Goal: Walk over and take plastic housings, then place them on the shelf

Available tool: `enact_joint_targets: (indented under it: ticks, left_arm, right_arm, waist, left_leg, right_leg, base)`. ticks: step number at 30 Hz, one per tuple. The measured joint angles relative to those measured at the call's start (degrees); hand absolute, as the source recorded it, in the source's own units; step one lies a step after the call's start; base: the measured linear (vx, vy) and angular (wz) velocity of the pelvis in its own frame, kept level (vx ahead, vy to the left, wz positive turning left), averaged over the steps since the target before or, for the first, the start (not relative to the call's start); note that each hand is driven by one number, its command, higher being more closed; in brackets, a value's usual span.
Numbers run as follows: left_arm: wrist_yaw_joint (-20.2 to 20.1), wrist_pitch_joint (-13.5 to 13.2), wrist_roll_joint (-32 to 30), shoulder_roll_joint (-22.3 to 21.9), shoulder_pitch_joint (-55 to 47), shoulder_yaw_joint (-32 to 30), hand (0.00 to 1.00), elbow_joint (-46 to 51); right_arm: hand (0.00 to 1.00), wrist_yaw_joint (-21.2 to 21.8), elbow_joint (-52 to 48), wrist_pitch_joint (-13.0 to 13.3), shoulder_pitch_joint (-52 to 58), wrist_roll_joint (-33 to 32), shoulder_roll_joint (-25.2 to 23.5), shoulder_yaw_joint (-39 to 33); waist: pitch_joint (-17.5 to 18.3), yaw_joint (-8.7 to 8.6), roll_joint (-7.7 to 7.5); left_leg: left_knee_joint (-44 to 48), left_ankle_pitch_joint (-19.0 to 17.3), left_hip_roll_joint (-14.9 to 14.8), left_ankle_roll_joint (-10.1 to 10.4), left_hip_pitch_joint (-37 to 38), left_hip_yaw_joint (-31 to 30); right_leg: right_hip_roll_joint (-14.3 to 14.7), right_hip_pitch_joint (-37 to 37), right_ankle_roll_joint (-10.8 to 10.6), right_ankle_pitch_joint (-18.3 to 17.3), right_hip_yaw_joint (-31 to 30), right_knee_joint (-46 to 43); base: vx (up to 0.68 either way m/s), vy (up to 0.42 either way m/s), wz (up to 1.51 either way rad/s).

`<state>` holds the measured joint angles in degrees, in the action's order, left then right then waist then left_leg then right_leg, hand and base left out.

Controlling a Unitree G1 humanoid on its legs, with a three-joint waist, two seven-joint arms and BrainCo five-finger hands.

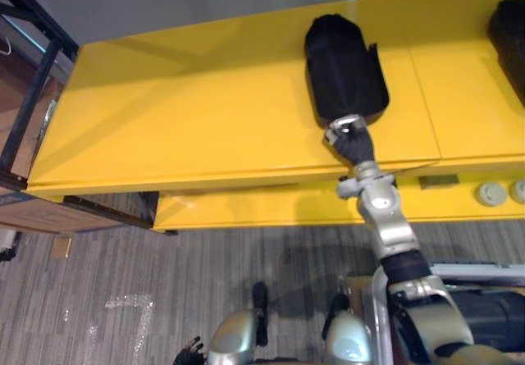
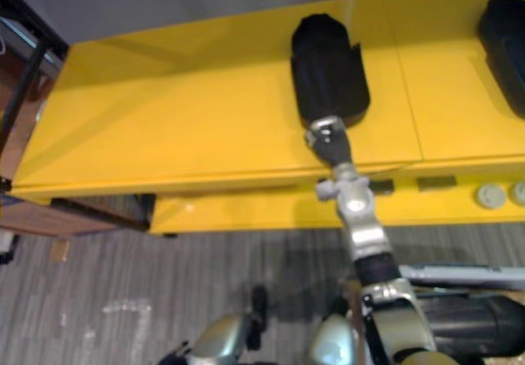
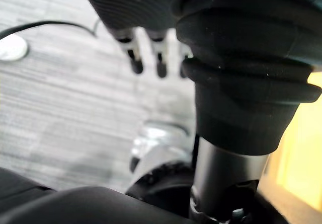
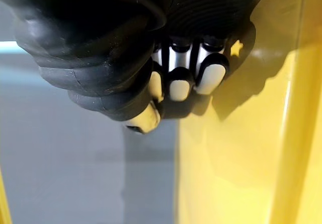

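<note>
One housing (image 1: 344, 66) sits on yellow shelf (image 1: 189, 127), my right hand (image 1: 353, 142) curled on its near end; I'd release gently, withdraw straight back.

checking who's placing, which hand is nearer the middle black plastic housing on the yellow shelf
right. the right hand is at the near end of the black plastic housing on the yellow shelf; the left hand hangs by the floor, well away.

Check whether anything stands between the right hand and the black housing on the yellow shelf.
Nothing visible does. The right hand is at the near end of the black housing, which lies on the yellow shelf.
</note>
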<state>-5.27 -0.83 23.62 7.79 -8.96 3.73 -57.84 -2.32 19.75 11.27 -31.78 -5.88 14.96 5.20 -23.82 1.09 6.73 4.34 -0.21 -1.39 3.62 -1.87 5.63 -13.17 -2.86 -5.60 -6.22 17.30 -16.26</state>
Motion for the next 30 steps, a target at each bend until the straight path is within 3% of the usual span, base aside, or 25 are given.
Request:
enact_joint_targets:
  ticks: [8, 9, 11, 13, 16, 21, 25, 30]
  left_arm:
    - [0.14, 0.0, -0.01, 0.14, 0.03, 0.99, 0.0, -0.03]
    - [0.16, 0.0, 0.0, 0.14, 0.11, 1.0, 0.0, -0.06]
    - [0.27, -0.01, 0.03, 0.14, 0.18, 1.0, 0.0, -0.14]
    - [0.44, -0.06, 0.06, 0.14, 0.22, 1.0, 0.0, -0.17]
    - [0.64, -0.39, 0.1, 0.1, 0.22, 1.0, 0.0, -0.47]
    - [0.67, -1.76, 0.12, 0.16, -0.03, 0.9, 0.0, -1.2]
    - [0.71, -1.78, 0.17, 0.3, -0.02, 0.9, 0.0, -1.28]
    - [0.69, -1.77, 0.23, 0.45, -0.07, 0.94, 0.0, -1.23]
  right_arm:
    - [1.0, 1.43, 0.28, 1.54, -0.22, 1.12, -0.04, 0.46]
    - [0.0, 1.34, -3.15, 2.18, 1.0, 1.1, -0.25, 0.54]
    - [0.0, -0.13, -17.03, 6.42, 5.58, 1.15, -1.14, 0.41]
    - [0.0, -1.59, -27.47, 8.61, 8.15, 1.15, -1.67, -0.76]
    - [0.0, -6.03, -36.12, 9.17, 10.65, 1.21, -1.84, -7.8]
    - [0.0, -12.96, -37.75, 9.17, 13.64, 0.96, -1.36, -17.81]
    - [0.0, -13.61, -38.01, 6.2, 15.45, -3.39, 0.24, -20.42]
    - [0.0, -5.97, -29.82, -1.14, 15.01, -10.73, 1.78, -19.65]
  waist:
    - [0.25, -0.06, 0.41]
    - [0.26, -0.08, 0.43]
    - [0.26, -0.21, 0.42]
    - [0.27, -0.33, 0.4]
    - [0.27, -0.57, 0.32]
    - [-0.2, -2.0, -0.7]
    - [-0.32, -3.06, -1.52]
    - [-0.34, -3.3, -1.85]
  left_leg:
    - [-0.44, 0.02, -0.06, 0.06, -0.02, 0.21]
    - [-0.68, 0.03, -0.13, 0.09, 0.0, 0.31]
    - [-0.73, 0.02, -0.21, 0.09, -0.01, 0.64]
    - [-0.64, 0.02, -0.18, 0.1, 0.37, 1.28]
    - [-0.68, -0.03, -0.28, 0.16, 0.81, 2.54]
    - [-0.71, -0.7, -1.12, 0.2, 0.75, 4.56]
    - [-0.67, -0.94, -1.63, 0.15, 0.91, 5.9]
    - [-0.56, -0.93, -1.63, 0.13, 0.94, 5.86]
  right_leg:
    - [0.05, -0.17, -0.03, 0.04, -0.1, 0.15]
    - [0.14, -0.17, -0.07, 0.12, -0.11, 0.4]
    - [0.26, -0.17, -0.16, 0.31, -0.16, 0.95]
    - [0.22, -0.05, -0.22, 0.38, -0.32, 1.22]
    - [0.4, 0.48, -0.24, 0.82, -0.59, 2.1]
    - [1.73, 0.83, -0.14, 2.28, -2.22, 4.6]
    - [2.37, 0.58, -0.12, 2.86, -3.43, 5.39]
    - [2.41, 0.62, -0.12, 2.91, -3.42, 5.47]
  base:
    - [0.0, 0.0, 0.0]
    - [0.0, 0.0, 0.0]
    - [0.0, 0.0, 0.0]
    - [0.03, 0.005, -0.04]
    - [0.03, 0.012, -0.07]
    - [-0.02, 0.008, -0.21]
    - [-0.01, -0.001, -0.16]
    - [0.0, 0.0, 0.0]
